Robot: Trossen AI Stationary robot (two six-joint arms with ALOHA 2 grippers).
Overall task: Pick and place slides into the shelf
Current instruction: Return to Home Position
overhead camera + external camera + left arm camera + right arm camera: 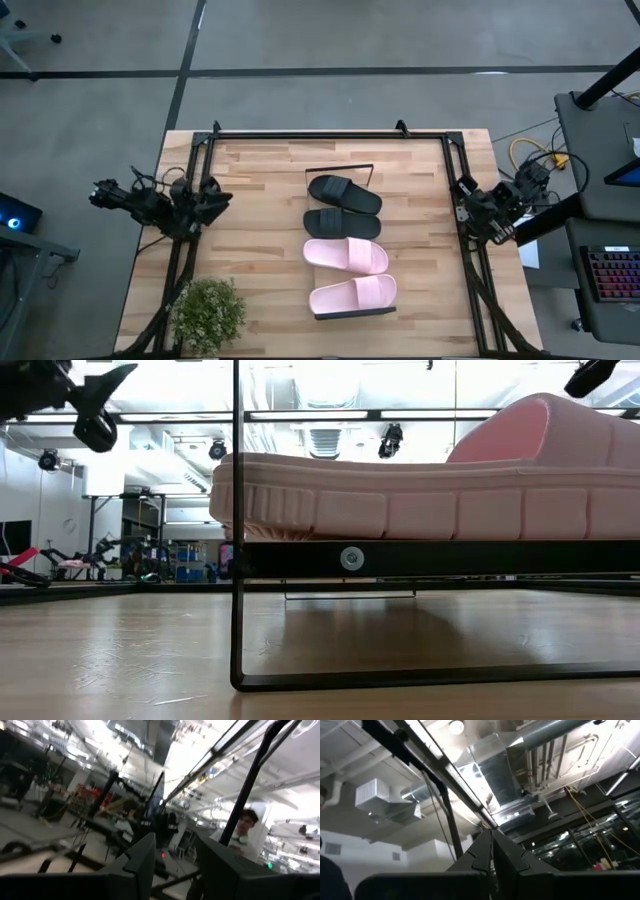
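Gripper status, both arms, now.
Left gripper: open, empty, raised at the left edge of the table.
Right gripper: shut, holding nothing, raised at the table's right edge.

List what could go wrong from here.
1. The end pink slide juts past the shelf's wire post in the low view; a knock might tip it off.
2. The open left gripper hangs at the table's left edge, the potted plant farther along it; a low swing might brush it.
The shut right gripper waits at the right edge.
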